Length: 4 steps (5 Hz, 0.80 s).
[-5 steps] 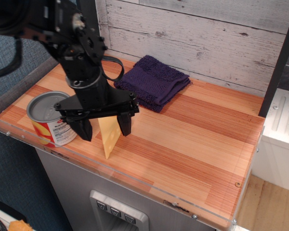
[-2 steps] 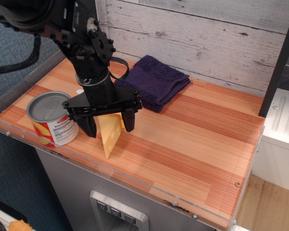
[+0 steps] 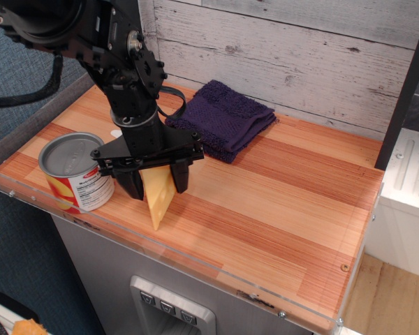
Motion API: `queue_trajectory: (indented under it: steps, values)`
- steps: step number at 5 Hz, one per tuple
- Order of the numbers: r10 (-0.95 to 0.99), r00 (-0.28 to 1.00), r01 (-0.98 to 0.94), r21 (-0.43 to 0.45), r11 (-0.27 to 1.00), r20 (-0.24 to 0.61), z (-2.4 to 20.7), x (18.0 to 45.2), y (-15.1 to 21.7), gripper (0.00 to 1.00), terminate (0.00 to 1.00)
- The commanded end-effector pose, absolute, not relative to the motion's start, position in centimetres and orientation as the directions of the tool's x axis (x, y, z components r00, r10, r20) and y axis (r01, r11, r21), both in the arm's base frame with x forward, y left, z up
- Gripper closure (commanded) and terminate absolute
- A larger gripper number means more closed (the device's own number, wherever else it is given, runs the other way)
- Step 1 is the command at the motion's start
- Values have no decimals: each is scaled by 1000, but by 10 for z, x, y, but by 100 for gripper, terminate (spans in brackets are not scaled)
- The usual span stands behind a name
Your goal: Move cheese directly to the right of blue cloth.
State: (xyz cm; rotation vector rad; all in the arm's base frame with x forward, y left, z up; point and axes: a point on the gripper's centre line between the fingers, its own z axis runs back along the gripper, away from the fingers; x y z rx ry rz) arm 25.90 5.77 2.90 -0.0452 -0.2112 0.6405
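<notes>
The tool (image 3: 156, 183) straddles the cheese (image 3: 158, 201) from above, its two black fingers (image 3: 179, 176) set close against the wedge's sides; whether they actually press it I cannot tell. The yellow wedge stands on its edge on the wooden surface (image 3: 279, 202), directly beneath the tool. The blue cloth (image 3: 223, 118) lies folded behind and to the right of the tool. A tin can (image 3: 75, 172) stands just left of the tool.

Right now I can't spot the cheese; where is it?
Near the table's front left, the cheese stands between the pincer fingers, just right of the can.
</notes>
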Motion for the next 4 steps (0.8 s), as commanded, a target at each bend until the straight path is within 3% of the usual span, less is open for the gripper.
queue_trajectory:
  steps: [1, 4]
  values:
    - [595, 783, -586, -107, 804, 181, 27, 263, 56, 100, 0]
    - [710, 690, -693, -154, 704, 138, 77, 244, 28, 100, 0]
